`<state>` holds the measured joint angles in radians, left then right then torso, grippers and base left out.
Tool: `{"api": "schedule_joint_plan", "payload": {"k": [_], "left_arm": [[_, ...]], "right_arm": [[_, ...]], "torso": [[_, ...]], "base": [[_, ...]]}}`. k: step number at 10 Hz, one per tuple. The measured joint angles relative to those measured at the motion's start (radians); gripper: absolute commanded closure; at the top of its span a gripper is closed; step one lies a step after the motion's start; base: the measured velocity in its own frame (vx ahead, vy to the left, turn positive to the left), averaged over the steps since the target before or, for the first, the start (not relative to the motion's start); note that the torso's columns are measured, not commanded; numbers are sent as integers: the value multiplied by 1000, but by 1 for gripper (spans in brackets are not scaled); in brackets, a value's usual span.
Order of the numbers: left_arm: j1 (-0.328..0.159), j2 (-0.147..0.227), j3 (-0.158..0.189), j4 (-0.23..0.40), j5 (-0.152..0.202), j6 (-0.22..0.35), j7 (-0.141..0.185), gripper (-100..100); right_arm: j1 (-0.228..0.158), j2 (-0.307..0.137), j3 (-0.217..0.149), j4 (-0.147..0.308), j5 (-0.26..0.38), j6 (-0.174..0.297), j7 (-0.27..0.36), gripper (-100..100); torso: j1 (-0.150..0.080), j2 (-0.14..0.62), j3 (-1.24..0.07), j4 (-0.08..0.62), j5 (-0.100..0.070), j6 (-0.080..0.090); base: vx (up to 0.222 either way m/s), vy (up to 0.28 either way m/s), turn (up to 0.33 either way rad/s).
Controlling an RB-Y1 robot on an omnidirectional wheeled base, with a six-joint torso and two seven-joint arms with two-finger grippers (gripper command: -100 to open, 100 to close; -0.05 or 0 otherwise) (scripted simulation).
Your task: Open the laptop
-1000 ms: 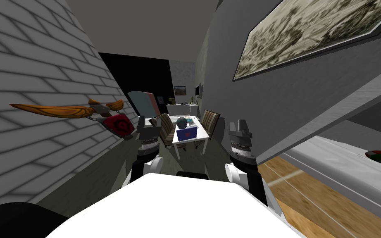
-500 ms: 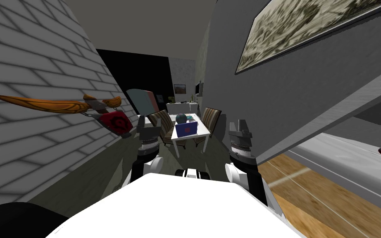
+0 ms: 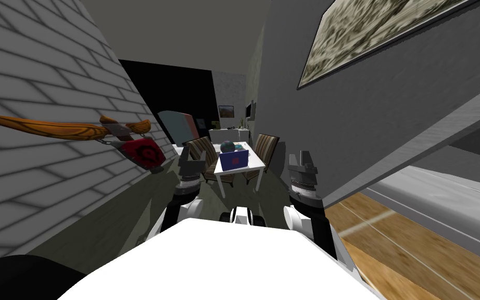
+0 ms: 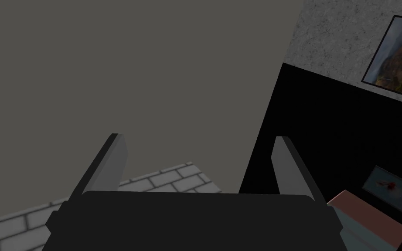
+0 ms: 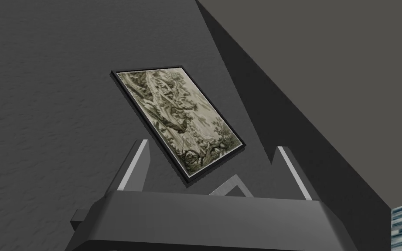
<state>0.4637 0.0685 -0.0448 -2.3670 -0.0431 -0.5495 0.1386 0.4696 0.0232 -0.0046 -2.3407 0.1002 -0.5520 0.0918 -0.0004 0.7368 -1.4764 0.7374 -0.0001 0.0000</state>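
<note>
A blue laptop [image 3: 234, 160] with a red mark on the face toward me sits at the near end of a white table [image 3: 253, 168], far ahead down a narrow room. How far its lid stands up I cannot tell. My left gripper [image 3: 192, 157] is raised in front of me, left of the table and well short of it; its fingers [image 4: 108, 163] stand open and empty. My right gripper [image 3: 301, 158] is raised to the right of the table, also open with nothing between its fingers [image 5: 137, 167].
Striped chairs [image 3: 203, 151] [image 3: 266, 148] flank the table, and a dark globe [image 3: 227, 146] sits behind the laptop. A brick wall with an orange horn-shaped ornament [image 3: 67, 127] runs along the left, a grey wall [image 3: 364, 120] along the right. A black area [image 3: 166, 94] lies beyond.
I have rolled forward: the wall ornament and the picture have slid outward and the table sits slightly nearer. My left forearm has leaned a little toward the table.
</note>
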Motion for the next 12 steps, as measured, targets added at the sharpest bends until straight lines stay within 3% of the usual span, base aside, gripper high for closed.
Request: {"api": "schedule_joint_plan", "payload": {"k": [5, 12], "left_arm": [[-5, 69, 23, 21, -14, 100, -13, -100], [-12, 70, 48, 47, -40, 261, -37, -100]], "right_arm": [[0, 0, 0, 0, 0, 0, 0, 0], [0, 0, 0, 0, 0, 0, 0, 0]], "torso": [[0, 1, 1, 1, 0, 0], [1, 2, 1, 1, 0, 0]], "base": [[33, -21, -13], [37, -22, -12]]}}
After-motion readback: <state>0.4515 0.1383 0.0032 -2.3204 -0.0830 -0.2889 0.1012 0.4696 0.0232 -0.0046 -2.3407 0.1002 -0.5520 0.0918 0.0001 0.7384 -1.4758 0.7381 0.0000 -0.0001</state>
